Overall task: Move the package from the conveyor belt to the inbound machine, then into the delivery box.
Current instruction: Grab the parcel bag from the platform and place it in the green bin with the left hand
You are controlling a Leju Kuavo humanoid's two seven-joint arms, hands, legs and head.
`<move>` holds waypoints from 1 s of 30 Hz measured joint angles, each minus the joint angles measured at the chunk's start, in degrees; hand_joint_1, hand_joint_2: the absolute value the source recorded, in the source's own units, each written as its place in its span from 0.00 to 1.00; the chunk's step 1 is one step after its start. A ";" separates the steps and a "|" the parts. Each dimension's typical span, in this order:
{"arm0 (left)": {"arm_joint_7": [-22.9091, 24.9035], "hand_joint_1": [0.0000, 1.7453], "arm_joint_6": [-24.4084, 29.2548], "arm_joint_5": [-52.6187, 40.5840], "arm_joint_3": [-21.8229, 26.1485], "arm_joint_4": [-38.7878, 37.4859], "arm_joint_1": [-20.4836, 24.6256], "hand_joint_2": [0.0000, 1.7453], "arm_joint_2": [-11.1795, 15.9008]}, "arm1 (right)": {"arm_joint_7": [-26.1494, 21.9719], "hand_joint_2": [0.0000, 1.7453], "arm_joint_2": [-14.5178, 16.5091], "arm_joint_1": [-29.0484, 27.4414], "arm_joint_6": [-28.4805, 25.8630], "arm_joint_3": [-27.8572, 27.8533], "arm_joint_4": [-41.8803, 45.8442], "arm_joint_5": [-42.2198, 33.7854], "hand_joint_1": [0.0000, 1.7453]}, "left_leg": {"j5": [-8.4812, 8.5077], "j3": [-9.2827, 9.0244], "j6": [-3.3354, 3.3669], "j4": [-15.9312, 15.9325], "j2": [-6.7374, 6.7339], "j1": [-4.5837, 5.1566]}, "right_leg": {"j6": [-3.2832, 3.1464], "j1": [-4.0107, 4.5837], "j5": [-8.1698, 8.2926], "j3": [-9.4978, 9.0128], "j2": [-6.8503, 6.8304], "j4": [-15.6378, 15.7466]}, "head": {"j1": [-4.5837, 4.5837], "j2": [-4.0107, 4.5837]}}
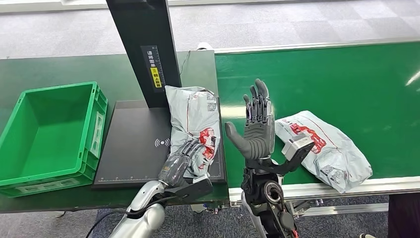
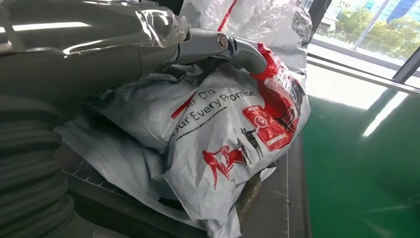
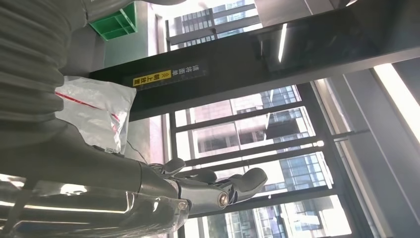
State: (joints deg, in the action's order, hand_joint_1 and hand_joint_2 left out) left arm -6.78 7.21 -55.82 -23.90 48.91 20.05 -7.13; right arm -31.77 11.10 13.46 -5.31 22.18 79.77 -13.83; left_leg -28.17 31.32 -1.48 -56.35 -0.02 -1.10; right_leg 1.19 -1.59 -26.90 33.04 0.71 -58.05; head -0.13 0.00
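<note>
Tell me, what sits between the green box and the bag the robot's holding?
In the head view, bare black scanner plate lies between the box and the bag.

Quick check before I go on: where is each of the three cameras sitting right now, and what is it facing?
Head view: high on the body, looking down at the green crate, scanner plate and belt; both arms show.
Left wrist view: behind the left robot hand, facing the package it holds.
Right wrist view: behind the raised right robot hand, facing the scanner post and windows.
Shared: that package shows in all three views.
</note>
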 joint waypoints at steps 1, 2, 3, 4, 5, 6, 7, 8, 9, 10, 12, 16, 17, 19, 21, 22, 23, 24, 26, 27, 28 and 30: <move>0.00 0.00 0.01 0.00 -0.15 -0.72 0.37 1.00 -0.04 | 0.00 1.00 0.00 -0.06 0.01 -0.06 0.04 0.00 0.00 | 0.00 0.00 0.00 0.00 0.00 0.00 | 0.00 0.00 0.00 -0.01 0.00 0.00 | 0.01 0.00; 0.00 0.00 0.02 0.00 -0.27 -1.30 0.69 1.00 -0.08 | 0.00 1.00 0.00 -0.12 0.01 -0.11 0.08 0.00 0.00 | 0.00 0.00 0.00 0.00 0.00 0.00 | 0.00 0.00 0.00 -0.02 0.00 0.00 | 0.00 0.00; 0.00 0.00 0.02 0.00 -0.38 -1.79 0.97 1.00 -0.09 | 0.01 1.00 0.00 -0.16 0.02 -0.14 0.09 0.00 0.00 | 0.00 -0.01 0.00 0.00 0.00 0.00 | 0.00 0.00 0.00 -0.03 0.00 0.00 | 0.00 0.00; 0.00 0.00 0.03 0.00 -0.49 -2.21 1.21 1.00 -0.11 | 0.00 1.00 0.00 -0.17 0.02 -0.15 0.09 -0.01 0.00 | 0.00 -0.03 0.00 0.00 0.00 0.00 | 0.00 0.00 0.00 -0.05 -0.01 0.00 | 0.00 0.00; 0.00 0.00 0.03 0.00 -0.56 -2.54 1.39 1.00 -0.14 | 0.00 1.00 0.00 -0.18 0.02 -0.17 0.09 -0.01 0.00 | 0.01 -0.04 0.00 0.00 0.00 0.00 | 0.00 -0.01 0.00 -0.07 -0.01 0.00 | 0.00 0.00; 0.01 0.00 0.02 -0.01 -0.62 -2.83 1.55 1.00 -0.16 | 0.01 1.00 0.00 -0.19 0.02 -0.19 0.09 -0.01 0.00 | 0.01 -0.06 0.00 0.00 0.00 0.00 | 0.00 -0.01 0.00 -0.09 -0.01 0.00 | 0.00 0.00; 0.12 0.00 0.01 -0.22 -0.69 -3.12 1.72 1.00 -0.19 | 0.03 1.00 0.00 -0.19 0.02 -0.21 0.09 -0.02 0.00 | 0.01 -0.08 0.01 0.00 0.00 0.00 | 0.00 -0.01 0.00 -0.11 -0.01 0.00 | 0.00 0.00; 0.36 0.00 -0.04 -0.65 -0.79 -3.47 1.99 1.00 -0.21 | 0.07 1.00 0.00 -0.20 0.02 -0.23 0.09 -0.08 0.00 | 0.01 -0.09 0.01 0.00 0.00 0.00 | 0.00 -0.01 0.01 -0.11 -0.02 0.00 | 0.00 0.00; 0.70 0.00 -0.16 -1.30 -0.96 -4.01 2.41 1.00 -0.26 | 0.16 1.00 0.00 -0.20 0.02 -0.25 0.09 -0.20 0.00 | 0.02 -0.09 0.01 0.00 0.01 0.00 | 0.00 -0.01 0.01 -0.12 -0.03 0.00 | 0.00 0.00; 1.15 0.00 -0.36 -2.09 -1.21 -4.82 3.04 1.00 -0.35 | 0.28 1.00 0.01 -0.20 0.02 -0.26 0.11 -0.39 0.00 | 0.02 -0.10 0.02 0.00 0.03 0.00 | 0.00 -0.01 0.01 -0.14 -0.05 0.00 | 0.00 0.00; 1.87 0.00 -1.12 -3.27 -1.80 -7.26 4.99 1.00 -0.77 | 0.68 1.00 0.09 -0.17 0.02 -0.27 0.19 -0.87 0.00 | 0.04 -0.10 0.03 0.00 0.09 0.00 | 0.00 -0.01 0.00 -0.18 -0.11 0.00 | 0.01 0.00; 2.65 0.22 -3.48 -3.78 -2.60 -13.26 9.44 1.00 -2.13 | 1.90 1.00 0.59 0.21 -0.02 -0.28 0.25 -1.90 0.00 | 0.07 -0.15 0.06 0.00 0.30 0.01 | 0.01 -0.02 0.00 -0.34 -0.32 0.00 | 0.00 0.00; 2.78 0.46 -4.08 -3.93 -2.79 -14.76 10.47 1.00 -2.55 | 2.17 1.00 0.74 0.42 -0.09 -0.28 0.25 -2.13 0.00 | 0.08 -0.19 0.07 0.00 0.40 0.02 | 0.02 -0.02 -0.01 -0.41 -0.42 0.01 | 0.00 0.00; 2.92 0.97 -5.04 -4.27 -3.31 -17.50 12.17 1.00 -3.33 | 2.52 1.00 0.94 0.82 -0.36 -0.28 0.25 -2.51 0.00 | 0.09 -0.31 0.09 0.00 0.62 0.03 | 0.05 -0.03 -0.07 -0.62 -0.65 0.02 | 0.00 0.00; 2.89 1.00 -5.30 -4.55 -3.75 -19.59 13.37 1.00 -3.91 | 2.70 1.00 0.98 0.96 -0.61 -0.28 0.25 -2.77 0.00 | 0.09 -0.47 0.09 0.00 0.76 0.04 | 0.10 -0.04 -0.13 -0.83 -0.78 0.03 | 0.01 0.00; 2.80 1.00 -5.22 -4.64 -3.87 -20.40 13.91 1.00 -4.14 | 2.81 1.00 0.97 0.89 -0.66 -0.28 0.28 -2.82 0.00 | 0.08 -0.52 0.10 0.00 0.78 0.05 | 0.11 -0.05 -0.14 -0.90 -0.80 0.03 | 0.02 0.00; 2.73 1.00 -5.11 -4.73 -3.94 -21.07 14.41 1.00 -4.32 | 2.90 1.00 0.95 0.78 -0.68 -0.29 0.34 -2.84 0.00 | 0.09 -0.56 0.10 0.00 0.78 0.06 | 0.11 -0.06 -0.14 -0.94 -0.80 0.03 | 0.02 0.00; 2.65 1.00 -5.05 -4.76 -4.02 -21.64 14.89 1.00 -4.46 | 2.96 1.00 0.92 0.64 -0.68 -0.29 0.43 -2.83 0.00 | 0.09 -0.58 0.11 0.00 0.78 0.07 | 0.11 -0.06 -0.14 -0.97 -0.80 0.03 | 0.01 0.00; 2.62 1.00 -5.06 -4.76 -4.23 -22.46 15.70 1.00 -4.73 | 3.02 1.00 0.85 0.33 -0.62 -0.30 0.72 -2.74 0.00 | 0.10 -0.62 0.12 0.00 0.78 0.08 | 0.11 -0.07 -0.13 -1.01 -0.79 0.03 | 0.01 0.00; 2.60 1.00 -5.07 -4.74 -4.35 -22.75 16.03 1.00 -4.80 | 3.05 1.00 0.81 0.17 -0.51 -0.30 0.90 -2.65 0.00 | 0.10 -0.64 0.12 0.00 0.77 0.08 | 0.11 -0.07 -0.13 -1.03 -0.79 0.03 | 0.01 0.00; 2.55 1.00 -5.07 -4.65 -4.47 -22.99 16.34 1.00 -4.87 | 3.07 1.00 0.78 0.01 -0.34 -0.31 1.13 -2.49 0.00 | 0.10 -0.65 0.12 0.00 0.77 0.08 | 0.11 -0.07 -0.13 -1.03 -0.79 0.03 | 0.01 0.00; 2.40 1.00 -5.14 -4.39 -4.74 -23.42 16.92 1.00 -4.98 | 3.12 1.00 0.73 -0.34 0.12 -0.31 1.65 -2.05 0.00 | 0.10 -0.66 0.11 0.00 0.77 0.08 | 0.11 -0.07 -0.13 -1.03 -0.79 0.03 | 0.01 0.00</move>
State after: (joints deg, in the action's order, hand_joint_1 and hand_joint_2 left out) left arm -4.37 2.07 -60.21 -28.63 25.50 36.97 -12.11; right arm -28.65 11.84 13.12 -5.19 21.88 81.42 -15.88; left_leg -28.07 30.66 -1.37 -56.35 0.75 -1.03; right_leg 1.31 -1.66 -27.02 32.01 -0.08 -58.03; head -0.12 0.00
